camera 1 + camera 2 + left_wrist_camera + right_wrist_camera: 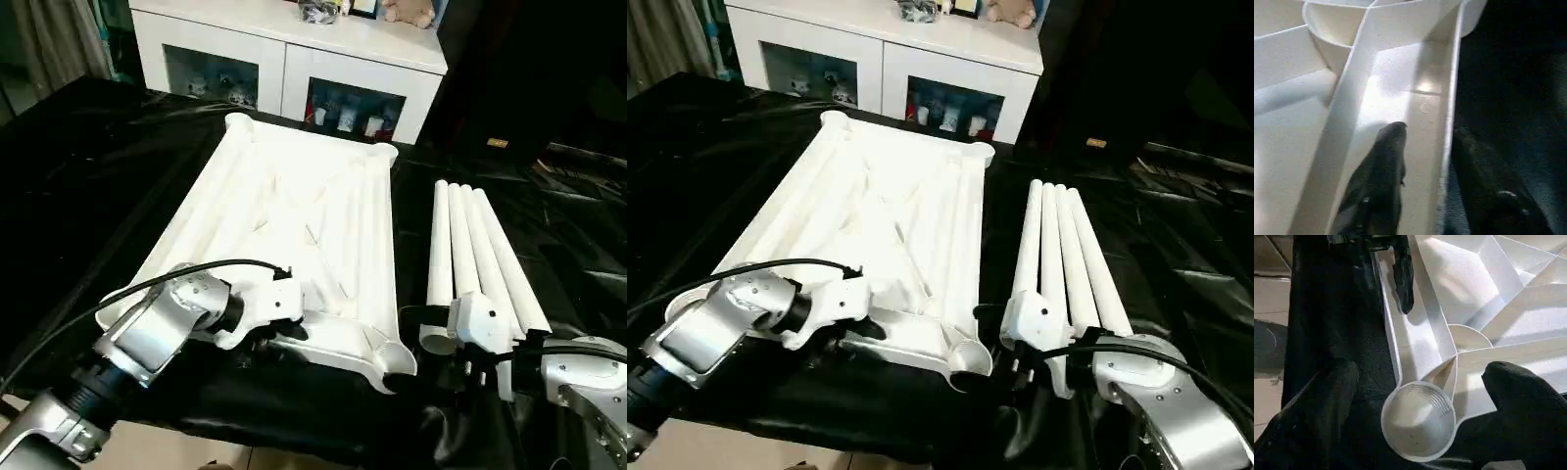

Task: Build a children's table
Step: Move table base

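The children's table top [294,215] lies upside down on the black-draped work table, ribbed underside up. Its four white legs [475,255] lie side by side just to its right. My left gripper [266,338] is at the top's near edge. In the left wrist view one finger [1386,166] sits inside the rim channel and the other outside the rim wall [1449,98], with a gap on the inner side. My right gripper [1422,401] stands open beside the near right corner socket [1418,423], a finger on either side of it without touching it.
A white cabinet [284,59] with glass doors stands behind the work table. Black cloth [78,176] covers the table and hangs over its near edge, with pale floor [1268,293] below. The legs' near ends lie close to my right wrist.
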{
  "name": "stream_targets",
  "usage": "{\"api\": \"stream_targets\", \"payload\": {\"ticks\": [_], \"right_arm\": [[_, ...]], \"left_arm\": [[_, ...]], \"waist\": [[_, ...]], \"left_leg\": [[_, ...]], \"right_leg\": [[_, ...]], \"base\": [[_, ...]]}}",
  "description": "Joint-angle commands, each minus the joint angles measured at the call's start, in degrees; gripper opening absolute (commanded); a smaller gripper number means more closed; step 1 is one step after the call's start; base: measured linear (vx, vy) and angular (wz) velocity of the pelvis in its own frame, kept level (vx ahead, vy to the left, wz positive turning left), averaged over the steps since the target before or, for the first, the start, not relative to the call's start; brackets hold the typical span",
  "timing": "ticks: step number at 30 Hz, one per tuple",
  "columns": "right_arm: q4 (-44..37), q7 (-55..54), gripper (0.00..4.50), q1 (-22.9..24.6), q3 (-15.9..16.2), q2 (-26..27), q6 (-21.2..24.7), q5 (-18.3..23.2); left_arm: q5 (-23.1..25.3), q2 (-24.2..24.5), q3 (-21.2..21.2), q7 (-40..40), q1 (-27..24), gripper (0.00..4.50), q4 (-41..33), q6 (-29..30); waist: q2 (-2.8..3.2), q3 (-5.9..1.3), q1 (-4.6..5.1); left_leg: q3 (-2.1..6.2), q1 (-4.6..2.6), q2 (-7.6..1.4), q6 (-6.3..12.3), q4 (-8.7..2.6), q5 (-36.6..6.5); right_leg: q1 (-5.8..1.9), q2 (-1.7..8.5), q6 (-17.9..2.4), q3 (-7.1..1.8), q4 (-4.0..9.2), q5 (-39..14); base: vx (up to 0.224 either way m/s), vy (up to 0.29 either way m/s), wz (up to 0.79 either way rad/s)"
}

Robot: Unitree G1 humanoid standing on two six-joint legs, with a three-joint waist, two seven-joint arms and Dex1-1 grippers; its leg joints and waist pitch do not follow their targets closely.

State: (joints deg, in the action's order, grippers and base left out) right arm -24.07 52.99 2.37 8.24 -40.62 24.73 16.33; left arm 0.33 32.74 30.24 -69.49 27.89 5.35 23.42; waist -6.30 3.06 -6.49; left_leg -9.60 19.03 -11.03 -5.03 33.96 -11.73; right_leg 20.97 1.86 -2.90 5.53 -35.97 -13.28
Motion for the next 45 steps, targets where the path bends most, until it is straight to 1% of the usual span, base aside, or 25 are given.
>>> {"api": "stream_targets", "payload": {"ticks": [1, 2, 4, 5, 6, 9, 10, 11, 12, 13, 16, 17, 19, 21, 22, 25, 27, 29, 30, 34, 39, 40, 42, 43, 45], "right_arm": [[-0.56, -0.39, 4.50, 0.36, 0.16, 0.00, 0.63, 0.21], [-0.60, -0.64, 4.50, 0.37, 0.40, 0.22, 0.67, 0.11], [-0.54, -0.97, 4.50, 0.42, 0.63, 0.42, 0.61, -0.18], [-0.42, -1.38, 4.50, 0.41, 0.78, 0.58, 0.54, -0.57], [-0.39, -1.46, 4.50, 0.40, 0.79, 0.61, 0.54, -0.63], [-0.34, -1.64, 4.50, 0.34, 0.76, 0.72, 0.56, -0.64], [-0.28, -1.69, 4.50, 0.25, 0.72, 0.78, 0.58, -0.59], [-0.28, -1.69, 4.50, 0.25, 0.72, 0.78, 0.58, -0.59], [-0.15, -1.77, 4.50, 0.11, 0.71, 0.91, 0.60, -0.59], [-0.11, -1.79, 4.50, 0.08, 0.72, 0.94, 0.60, -0.60], [0.12, -2.11, 4.50, -0.06, 0.90, 1.24, 0.25, -0.85], [0.16, -2.26, 4.50, -0.08, 0.95, 1.37, 0.17, -0.88], [0.26, -2.53, 4.50, -0.12, 0.97, 1.55, -0.08, -1.08], [0.39, -3.03, 4.50, -0.14, 0.90, 1.84, -0.26, -1.13], [0.52, -3.29, 4.50, -0.22, 0.88, 1.99, -0.42, -1.25], [0.71, -3.50, 4.50, -0.28, 0.87, 2.12, -0.66, -1.43], [1.01, -3.65, 4.50, -0.49, 0.84, 2.26, -0.93, -1.73], [1.11, -3.70, 4.50, -0.58, 0.83, 2.31, -1.00, -1.81], [1.31, -3.75, 4.50, -0.74, 0.84, 2.40, -1.11, -1.90], [2.01, -3.93, 4.50, -1.16, 1.04, 2.55, -1.74, -2.38], [2.33, -3.90, 4.50, -1.55, 1.10, 2.65, -2.11, -2.47], [2.35, -3.90, 4.50, -1.70, 0.95, 2.70, -2.22, -2.27], [2.24, -3.89, 4.50, -1.66, 0.78, 2.75, -2.23, -2.22], [2.20, -4.10, 4.50, -1.61, 0.56, 2.79, -2.30, -2.25], [2.04, -4.56, 4.50, -1.57, -0.23, 3.21, -1.85, -1.50]], "left_arm": [[0.87, -0.69, 0.31, 1.13, 1.37, 1.67, 0.36, 0.35], [1.00, -0.91, 0.17, 1.38, 1.41, 1.41, 0.44, 0.43], [1.37, -0.85, 0.22, 1.44, 1.42, 1.36, 0.58, 0.44], [1.83, -0.71, 0.32, 1.43, 1.39, 1.10, 0.86, 0.26], [1.90, -0.67, 0.35, 1.41, 1.38, 1.10, 0.92, 0.24], [2.18, -0.59, 0.38, 1.52, 1.37, 0.87, 1.04, 0.47], [2.23, -0.57, 0.37, 1.51, 1.38, 0.78, 1.03, 0.68], [2.23, -0.57, 0.37, 1.51, 1.38, 0.65, 1.03, 0.68], [2.22, -0.49, 0.36, 1.57, 1.34, 0.65, 0.95, 1.00], [2.21, -0.47, 0.35, 1.58, 1.31, 0.46, 0.92, 1.06], [1.66, -0.05, -0.45, 1.99, 0.70, 0.38, 0.37, 1.83], [1.56, 0.12, -0.80, 1.97, 0.46, 0.24, 0.17, 2.01], [1.31, 0.40, -1.57, 2.28, 0.04, 0.18, -0.05, 2.48], [1.06, 1.50, -3.00, 2.65, -0.83, 0.09, -0.27, 2.89], [0.99, 2.42, -3.84, 2.81, -1.43, 0.04, -0.26, 3.08], [1.28, 3.88, -4.77, 3.18, -2.32, 0.04, -0.05, 2.36], [1.20, 5.69, -5.86, 3.02, -3.42, 0.04, 0.32, 0.38], [1.08, 6.40, -6.26, 2.96, -3.85, 0.04, 0.45, -0.71], [1.07, 7.16, -6.74, 3.04, -4.30, 0.04, 0.95, -2.64], [1.20, 9.38, -8.38, 3.16, -4.98, 0.04, 4.00, -10.73], [1.02, 9.24, -8.89, 3.13, -4.69, 0.04, 4.72, -14.66], [-0.26, 8.17, -9.46, 2.39, -4.28, 0.04, 4.87, -15.64], [-2.00, 8.01, -9.75, 0.26, -4.08, 0.45, 4.43, -13.59], [-4.02, 8.54, -10.11, -2.43, -4.09, 0.57, 3.68, -11.34], [-5.98, 9.23, -11.08, -4.04, -4.31, 0.67, 2.46, -10.01]], "waist": [[0.82, -2.73, -0.09], [1.01, -2.70, -0.13], [0.96, -2.70, -0.10], [0.93, -2.62, -0.10], [0.92, -2.64, -0.09], [1.00, -2.59, -0.11], [0.86, -2.57, -0.07], [0.90, -2.59, -0.10], [0.90, -2.63, -0.12], [0.85, -2.67, -0.12], [0.88, -2.66, -0.12], [0.93, -2.72, -0.06], [0.84, -2.81, 0.06], [0.87, -2.81, 0.31], [0.85, -2.89, 0.68], [0.85, -2.77, 1.17], [0.87, -2.68, 1.23], [1.07, -2.60, 1.11], [0.82, -2.54, 1.14], [0.79, -2.54, 0.88], [0.84, -2.59, 0.63], [0.81, -2.69, 0.59], [1.06, -2.73, 0.46], [1.03, -2.73, 0.41], [1.01, -2.74, 0.28]], "left_leg": [[1.19, 0.20, -3.23, 2.90, -3.75, -5.95], [1.19, 0.18, -3.21, 2.86, -3.75, -6.20], [1.18, 0.18, -3.21, 2.84, -3.74, -6.37], [1.15, 0.22, -3.15, 2.76, -3.75, -6.67], [1.16, 0.23, -3.14, 2.71, -3.76, -6.75], [1.22, 0.17, -3.22, 2.55, -3.85, -7.07], [1.21, 0.16, -3.19, 2.57, -3.84, -7.35], [1.22, 0.15, -3.17, 2.57, -3.82, -7.34], [1.20, 0.20, -3.15, 2.60, -3.79, -7.05], [1.22, 0.24, -3.17, 2.63, -3.80, -6.86], [1.22, 0.24, -3.19, 2.72, -3.80, -6.62], [1.26, 0.31, -3.19, 2.65, -3.82, -6.48], [1.30, 0.32, -3.20, 2.58, -3.80, -6.29], [1.29, 0.41, -3.16, 2.55, -3.79, -6.30], [1.29, 0.47, -3.08, 2.66, -3.74, -6.00], [1.29, 0.61, -3.01, 2.82, -3.73, -6.45], [1.32, 0.52, -3.03, 2.85, -3.77, -6.80], [1.18, 0.16, -3.08, 2.71, -3.77, -7.65], [1.18, 0.24, -3.10, 2.72, -3.82, -7.72], [1.19, 0.07, -3.11, 2.55, -3.92, -8.06], [1.21, 0.04, -3.27, 2.24, -3.99, -7.70], [1.19, 0.06, -3.28, 2.14, -3.97, -7.36], [1.16, 0.09, -3.36, 2.04, -3.98, -6.70], [1.11, -0.01, -3.34, 1.89, -3.97, -6.61], [1.05, -0.07, -3.31, 1.76, -4.00, -6.44]], "right_leg": [[-2.53, 6.97, -4.77, -4.43, 5.21, -10.47], [-2.48, 7.01, -4.65, -4.44, 5.29, -11.02], [-2.46, 7.00, -4.58, -4.44, 5.38, -11.24], [-2.44, 7.02, -4.29, -4.46, 5.51, -11.92], [-2.50, 7.05, -4.21, -4.44, 5.52, -12.32], [-2.43, 7.04, -4.17, -4.44, 5.53, -12.72], [-2.42, 7.00, -4.01, -4.41, 5.61, -13.25], [-2.43, 7.04, -3.98, -4.43, 5.61, -13.38], [-2.45, 7.02, -3.96, -4.44, 5.55, -13.12], [-2.51, 7.06, -3.97, -4.46, 5.54, -12.87], [-2.47, 7.02, -4.14, -4.44, 5.43, -12.09], [-2.53, 7.03, -4.31, -4.40, 5.36, -11.75], [-2.59, 6.99, -4.43, -4.38, 5.25, -11.28], [-2.64, 7.06, -4.68, -4.44, 5.19, -10.87], [-2.69, 6.96, -4.79, -4.39, 5.17, -10.46], [-2.69, 6.95, -4.40, -4.37, 5.37, -12.00], [-2.55, 6.90, -4.33, -4.34, 5.44, -12.85], [-2.24, 6.82, -4.32, -4.41, 5.62, -13.92], [-2.29, 6.83, -4.19, -4.42, 5.65, -14.18], [-2.08, 6.80, -3.60, -4.41, 5.60, -14.74], [-2.08, 7.00, -3.91, -4.51, 5.36, -13.54], [-2.17, 6.99, -4.02, -4.54, 5.18, -12.78], [-2.24, 7.09, -4.67, -4.58, 4.99, -10.98], [-2.16, 7.02, -4.90, -4.61, 4.89, -10.35], [-2.18, 7.03, -5.34, -4.64, 4.82, -9.82]], "base": [[0.000, 0.000, 0.00], [0.000, 0.000, 0.00], [0.000, 0.000, 0.00], [0.000, 0.000, 0.00], [0.000, 0.000, 0.00], [0.000, 0.000, 0.00], [0.000, 0.000, 0.00], [0.000, 0.000, 0.00], [0.000, 0.000, 0.00], [0.000, 0.000, 0.00], [0.000, 0.000, 0.00], [0.000, 0.000, 0.00], [0.000, 0.000, 0.00], [0.000, 0.000, 0.00], [0.000, 0.000, 0.00], [0.000, 0.000, 0.00], [0.000, 0.000, 0.00], [0.000, 0.000, 0.00], [0.000, 0.000, 0.00], [0.000, 0.000, 0.00], [0.000, 0.000, 0.00], [0.000, 0.000, 0.00], [0.000, 0.000, 0.00], [0.000, 0.000, 0.00], [0.000, 0.000, 0.00]]}}
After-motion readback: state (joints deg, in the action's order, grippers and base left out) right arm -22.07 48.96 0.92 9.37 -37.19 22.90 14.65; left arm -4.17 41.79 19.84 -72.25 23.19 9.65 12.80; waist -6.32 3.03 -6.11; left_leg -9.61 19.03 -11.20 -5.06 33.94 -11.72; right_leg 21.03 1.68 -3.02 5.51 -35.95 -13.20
